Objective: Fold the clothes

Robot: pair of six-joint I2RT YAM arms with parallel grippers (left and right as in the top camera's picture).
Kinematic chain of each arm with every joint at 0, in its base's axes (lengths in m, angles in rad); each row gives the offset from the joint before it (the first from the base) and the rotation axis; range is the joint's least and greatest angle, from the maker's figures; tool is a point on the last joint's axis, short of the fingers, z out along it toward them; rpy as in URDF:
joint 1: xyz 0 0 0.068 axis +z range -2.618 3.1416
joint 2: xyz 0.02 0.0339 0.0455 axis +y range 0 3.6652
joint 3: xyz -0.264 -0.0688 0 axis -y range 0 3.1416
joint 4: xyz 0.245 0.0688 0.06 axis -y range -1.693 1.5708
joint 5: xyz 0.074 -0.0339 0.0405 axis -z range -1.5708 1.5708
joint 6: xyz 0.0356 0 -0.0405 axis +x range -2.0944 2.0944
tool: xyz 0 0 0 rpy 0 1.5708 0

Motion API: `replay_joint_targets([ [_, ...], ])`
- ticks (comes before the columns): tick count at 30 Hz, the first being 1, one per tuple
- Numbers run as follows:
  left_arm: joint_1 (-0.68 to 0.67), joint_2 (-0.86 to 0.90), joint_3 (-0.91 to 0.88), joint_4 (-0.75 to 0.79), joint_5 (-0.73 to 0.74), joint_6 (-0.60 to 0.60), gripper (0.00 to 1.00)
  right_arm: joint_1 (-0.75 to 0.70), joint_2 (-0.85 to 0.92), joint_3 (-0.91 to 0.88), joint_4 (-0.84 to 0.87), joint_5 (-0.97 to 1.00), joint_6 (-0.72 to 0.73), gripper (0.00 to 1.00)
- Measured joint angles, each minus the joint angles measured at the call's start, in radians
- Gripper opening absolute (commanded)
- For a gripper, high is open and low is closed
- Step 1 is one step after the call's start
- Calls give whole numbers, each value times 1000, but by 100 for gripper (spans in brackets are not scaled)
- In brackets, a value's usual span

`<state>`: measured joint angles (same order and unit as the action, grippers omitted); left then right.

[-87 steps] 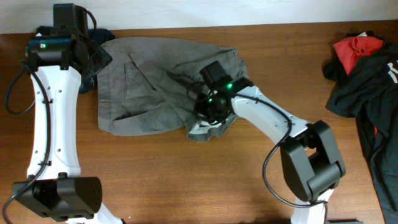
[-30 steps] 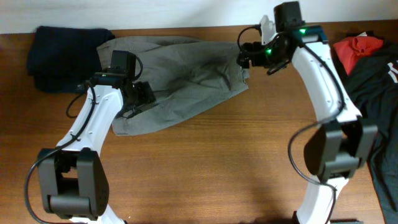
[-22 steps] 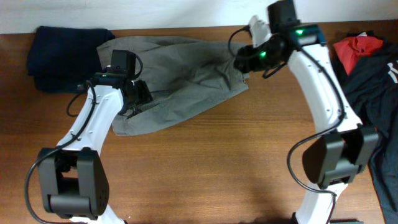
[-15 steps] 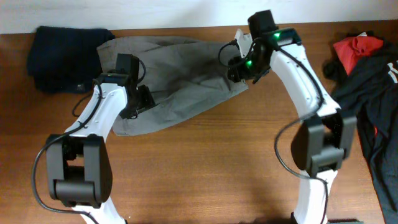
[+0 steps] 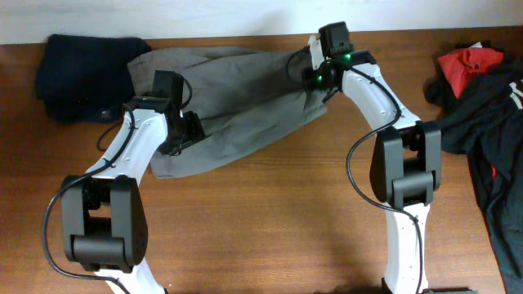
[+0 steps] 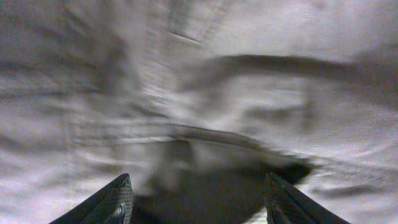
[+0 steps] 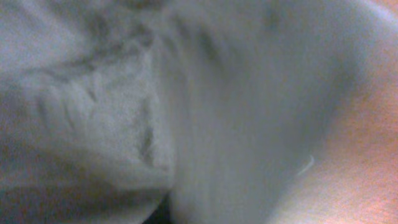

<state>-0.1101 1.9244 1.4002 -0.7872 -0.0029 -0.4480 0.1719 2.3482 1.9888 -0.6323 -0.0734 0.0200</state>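
navy garment: navy garment (image 5: 82, 65) in the upper left of the overhead frame, right edge against the trousers' left end. Touching or tucked under, cannot tell. Not the job.
left gripper: left gripper (image 5: 186, 131) sits on the lower left part of the trousers. Jaws stand apart. Wrist view shows both fingertips (image 6: 118, 199) with a raised ridge of cloth just ahead, no pinch visible.
left arm pose: base at lower left, forearm reaching up and right, wrist pitched down onto the cloth.
trousers: trousers (image 5: 245, 98) spread on the table (image 5: 270, 212), upper centre. Long axis runs left to right, wider at the left end.
key relation: one gripper at each end of that axis, with the cloth lying between them. Neither is clearly nearer the middle. Likely both ends get carried together for the fold.
right gripper: right gripper (image 5: 312, 77) on the upper right end of the trousers. Jaws nearly together. Wrist view is blurred cloth with a gathered band (image 7: 93, 118).
right arm pose: base at lower centre-right, arm arched up, wrist pointing left and down.
other pile: red and black garments (image 5: 482, 82) at the right edge, well apart.
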Motion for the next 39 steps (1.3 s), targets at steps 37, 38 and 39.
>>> replay_joint_targets([
  [37,0,135,-2,303,4,41,1,-77,135,11,176,-75,77,15],
  [38,0,135,-2,303,4,41,1,-77,137,13,167,-75,77,13],
  [39,0,135,-2,303,4,41,1,-77,137,15,160,-75,78,12],
])
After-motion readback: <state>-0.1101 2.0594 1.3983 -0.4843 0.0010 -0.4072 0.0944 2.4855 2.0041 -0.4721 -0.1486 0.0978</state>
